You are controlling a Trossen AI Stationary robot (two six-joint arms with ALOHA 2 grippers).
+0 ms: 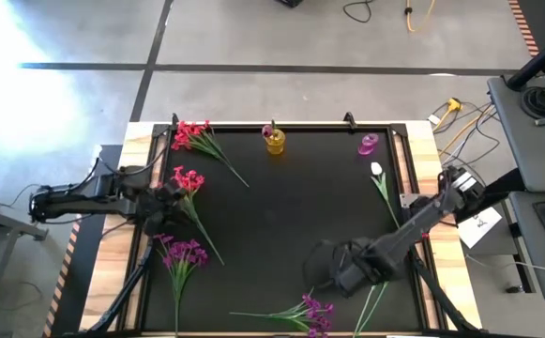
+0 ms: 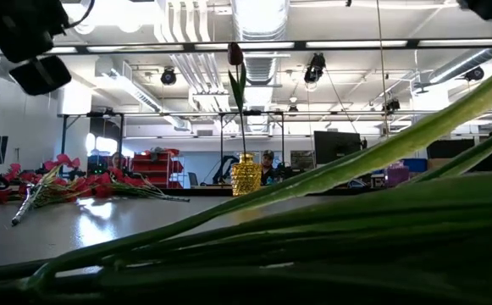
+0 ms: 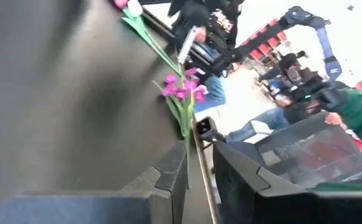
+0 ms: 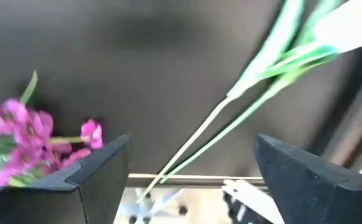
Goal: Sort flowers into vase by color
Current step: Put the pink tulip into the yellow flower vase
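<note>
Flowers lie on the black table (image 1: 281, 216): two red-pink clusters (image 1: 192, 134) (image 1: 188, 178), two purple clusters (image 1: 183, 253) (image 1: 314, 313) and two white tulips (image 1: 376, 170). A dark bud (image 2: 235, 55) stands in the yellow vase (image 1: 275, 143). A pink vase (image 1: 369, 144) holds nothing. My left gripper (image 1: 174, 192) hovers raised beside the second red-pink cluster, its fingers (image 3: 162, 180) a narrow gap apart. My right gripper (image 1: 342, 277) is wide open over the near side. The white tulips' stems pass between its fingers in the right wrist view, with a purple cluster (image 4: 19, 134) beside it.
A wooden rim (image 1: 136, 225) frames the table. Thick green stems (image 2: 313, 220) lie right in front of the low camera. Beyond the table are desks, cables (image 1: 460, 113) and a person in green (image 3: 361, 106). Bare black surface lies in the table's middle.
</note>
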